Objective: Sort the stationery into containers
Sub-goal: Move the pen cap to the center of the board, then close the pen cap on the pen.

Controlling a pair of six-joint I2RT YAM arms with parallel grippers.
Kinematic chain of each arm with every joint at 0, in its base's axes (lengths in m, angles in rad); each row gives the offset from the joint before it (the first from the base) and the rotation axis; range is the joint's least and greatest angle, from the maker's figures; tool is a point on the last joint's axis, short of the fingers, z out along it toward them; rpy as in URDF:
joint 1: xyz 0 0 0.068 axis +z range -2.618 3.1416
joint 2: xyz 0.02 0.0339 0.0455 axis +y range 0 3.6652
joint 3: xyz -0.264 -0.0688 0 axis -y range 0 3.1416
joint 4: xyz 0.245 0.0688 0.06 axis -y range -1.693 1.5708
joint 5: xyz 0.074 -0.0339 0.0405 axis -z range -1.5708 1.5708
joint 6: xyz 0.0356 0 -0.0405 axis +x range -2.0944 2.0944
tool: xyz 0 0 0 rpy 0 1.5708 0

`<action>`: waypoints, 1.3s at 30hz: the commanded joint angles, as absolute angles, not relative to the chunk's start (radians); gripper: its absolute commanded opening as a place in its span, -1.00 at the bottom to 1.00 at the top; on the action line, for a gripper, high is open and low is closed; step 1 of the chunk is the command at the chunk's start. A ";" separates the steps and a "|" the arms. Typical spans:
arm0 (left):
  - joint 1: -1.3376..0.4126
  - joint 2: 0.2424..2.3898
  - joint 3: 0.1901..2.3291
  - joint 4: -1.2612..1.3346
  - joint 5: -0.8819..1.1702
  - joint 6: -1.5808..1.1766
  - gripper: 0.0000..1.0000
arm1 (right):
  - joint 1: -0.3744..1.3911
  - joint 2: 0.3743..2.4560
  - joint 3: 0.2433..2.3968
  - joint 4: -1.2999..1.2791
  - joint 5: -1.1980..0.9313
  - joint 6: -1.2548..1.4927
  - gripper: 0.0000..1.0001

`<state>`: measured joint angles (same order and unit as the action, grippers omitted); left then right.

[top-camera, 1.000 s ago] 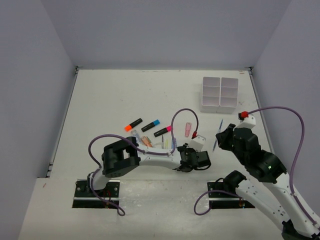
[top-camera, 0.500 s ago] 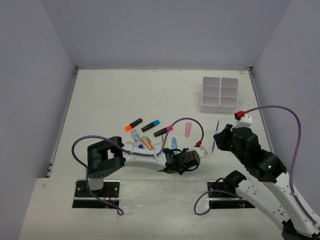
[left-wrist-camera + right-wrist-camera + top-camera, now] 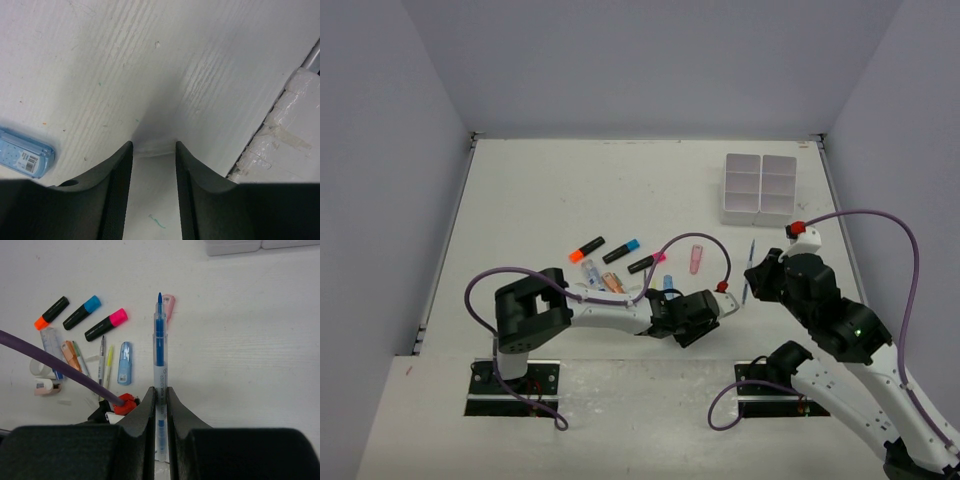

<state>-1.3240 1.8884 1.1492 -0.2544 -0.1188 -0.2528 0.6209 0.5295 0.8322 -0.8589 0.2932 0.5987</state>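
My right hand (image 3: pixel 160 396) clamped on blue pen (image 3: pixel 159 340), tip pointing away, held over counter (image 3: pixel 250 340). My left hand (image 3: pixel 153 150) low over counter, fingers apart, a small clear strip between. Blue piece (image 3: pixel 25 157) just beside it. Highlighters (image 3: pixel 81 313) clustered with other small items, well apart from white organiser box (image 3: pixel 758 187) at far right.

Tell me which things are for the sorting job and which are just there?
For the job: blue pen in the right gripper, orange-capped highlighter, blue-capped highlighter, pink-capped highlighter, blue piece, pink piece, white organiser box.
Just there: purple cable, grey walls.
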 commanded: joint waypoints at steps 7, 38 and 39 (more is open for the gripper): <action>-1.313 1.881 1.154 -0.336 -0.179 -0.293 0.45 | 0.618 0.508 0.879 -0.844 0.312 0.597 -1.00; -1.290 2.040 1.765 -1.108 -0.484 -1.670 0.76 | 0.619 0.554 0.970 -0.879 0.456 0.604 -1.00; -1.290 2.070 1.798 -1.142 -0.486 -1.714 0.69 | 0.620 0.555 0.972 -0.879 0.455 0.602 -1.00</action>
